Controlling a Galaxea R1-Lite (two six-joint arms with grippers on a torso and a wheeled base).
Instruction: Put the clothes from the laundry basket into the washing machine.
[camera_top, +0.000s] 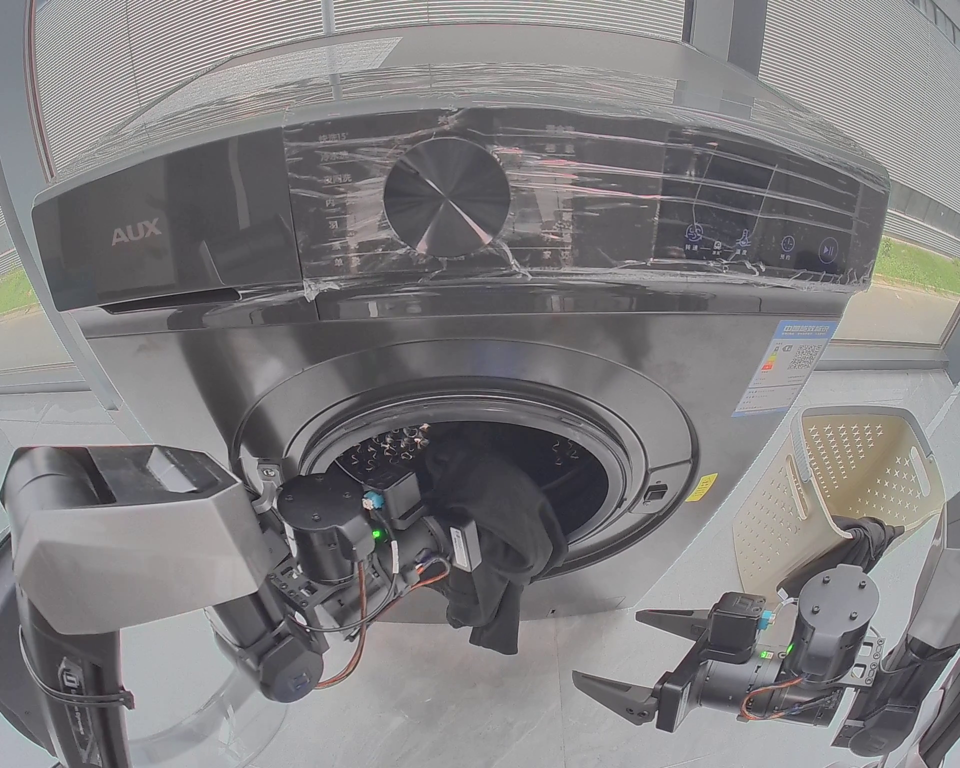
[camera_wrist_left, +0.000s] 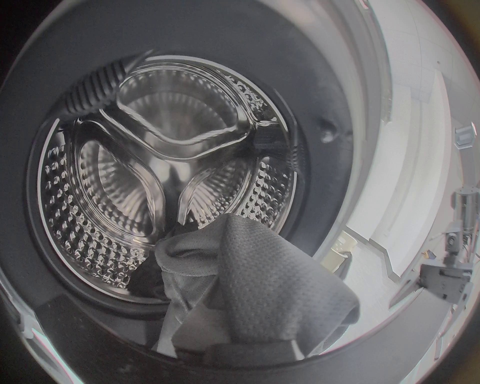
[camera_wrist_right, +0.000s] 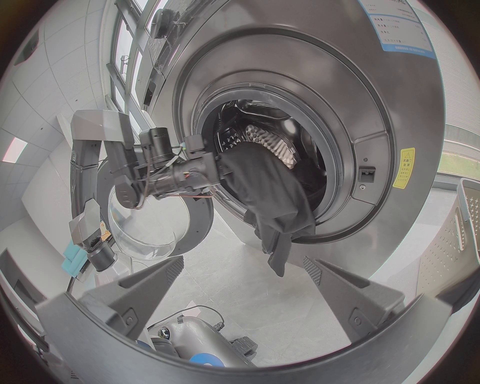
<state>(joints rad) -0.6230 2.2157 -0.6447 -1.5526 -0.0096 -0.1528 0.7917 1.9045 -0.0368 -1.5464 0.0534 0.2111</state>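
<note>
**Right gripper** (camera_wrist_right: 239, 267): nearest the lens in the right wrist view. Its two dark, wedge-shaped fingers (camera_wrist_right: 150, 285) are spread wide with nothing between them. In the head view I see it at the lower right (camera_top: 610, 650), hanging above the pale floor (camera_top: 450, 700) and well apart from the machine's opening.

**Left gripper** (camera_top: 455, 545): left of centre in the head view, at the lower left edge of the round opening. It is pinched on the dark garment (camera_top: 510, 540), and the cloth bunched at its tip covers the fingertips. In the right wrist view it sits at centre left (camera_wrist_right: 220, 167).

**Dark garment** (camera_wrist_right: 270, 200): partly inside the drum and partly outside, draped over the lower rim of the opening, with a tail hanging down the front panel. In the left wrist view it rises as a folded grey mass at lower centre (camera_wrist_left: 270, 285).

**Washing machine** (camera_top: 500, 340): fills the upper and middle head view. The ribbed, perforated metal drum (camera_wrist_left: 150, 165) is exposed. The glass door (camera_wrist_right: 150, 225) is swung open at the left.

**Laundry basket** (camera_top: 860, 460): cream and perforated, at the right edge beside the machine, tilted.
</note>
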